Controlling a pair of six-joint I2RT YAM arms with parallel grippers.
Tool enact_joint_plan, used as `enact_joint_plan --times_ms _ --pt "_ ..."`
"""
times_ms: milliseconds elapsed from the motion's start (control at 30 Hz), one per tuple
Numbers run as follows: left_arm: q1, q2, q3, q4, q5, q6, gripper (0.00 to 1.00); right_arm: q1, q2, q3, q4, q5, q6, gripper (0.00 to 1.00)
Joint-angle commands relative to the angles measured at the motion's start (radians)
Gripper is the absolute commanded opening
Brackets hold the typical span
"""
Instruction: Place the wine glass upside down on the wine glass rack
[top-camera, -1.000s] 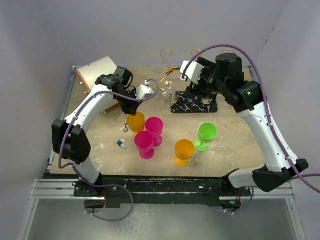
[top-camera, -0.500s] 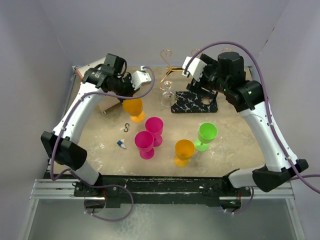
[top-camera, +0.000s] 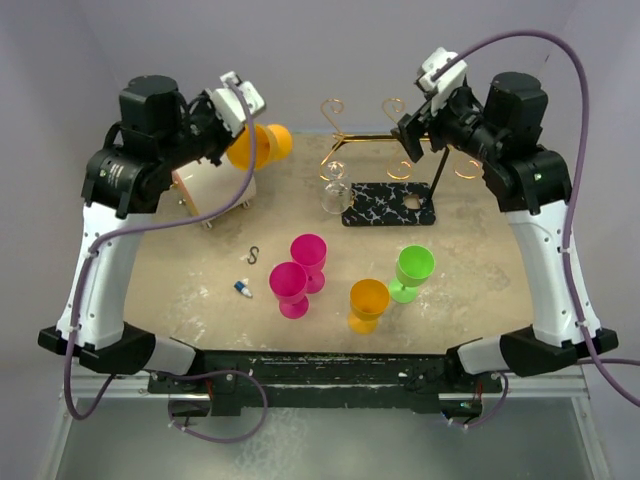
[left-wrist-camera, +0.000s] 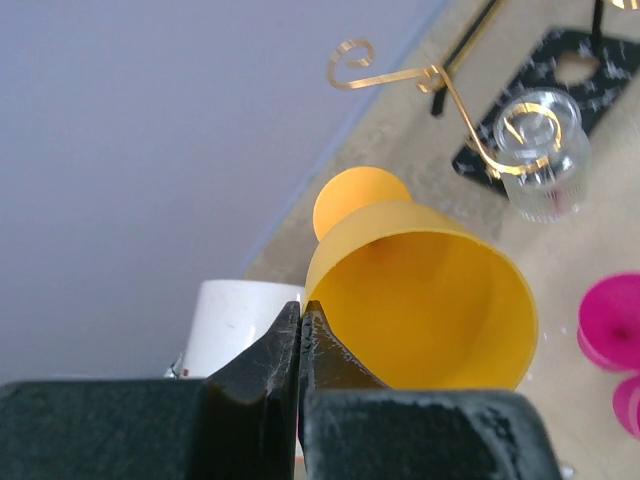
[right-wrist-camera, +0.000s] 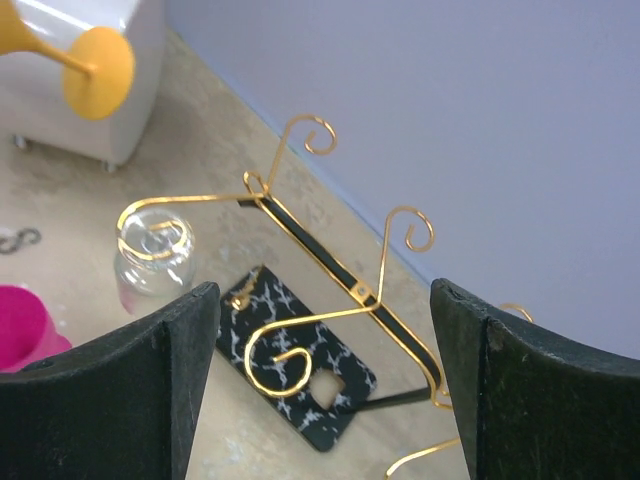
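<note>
wine glass (top-camera: 255, 147) aloft, left of rack (top-camera: 385, 206)

We see two arms built alike. The left arm (top-camera: 100, 270) and the right arm (top-camera: 550, 260) wear white shells on their long links, with rounded black housings at the joints and black bases (top-camera: 95, 347). A purple cable (top-camera: 530, 33) runs along each arm up to a small white block (top-camera: 440, 68) at the wrist. Through the wrist cameras we see the left fingers (left-wrist-camera: 250, 390) as matte black wedges with thin tips, and the right fingers (right-wrist-camera: 100, 400) as broad matte black slabs with softly rounded edges.
</note>
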Motion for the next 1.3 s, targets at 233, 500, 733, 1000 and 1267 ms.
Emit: enact_joint_plan --times_ms 233,500,733,1000,1267 --pt "-0.004 0.076 0.266 0.271 0.103 -0.297 0.0 -0.03 0.08 0.01 0.253 -0.306 0.473 0.85" --pt "-0.004 0.123 0.275 0.314 0.261 -0.43 0.0 -0.03 0.119 -0.094 0.403 -0.31 0.687 0.77" --pt "-0.004 0.149 0.265 0.327 0.305 -0.47 0.0 -0.03 0.145 -0.174 0.55 -0.428 0.844 0.65" --pt "-0.003 0.158 0.255 0.331 0.317 -0.474 0.0 -0.03 0.178 -0.178 0.606 -0.491 0.946 0.47" --pt "-0.003 0.156 0.238 0.334 0.342 -0.486 0.0 -0.03 0.185 -0.162 0.607 -0.497 0.98 0.15"
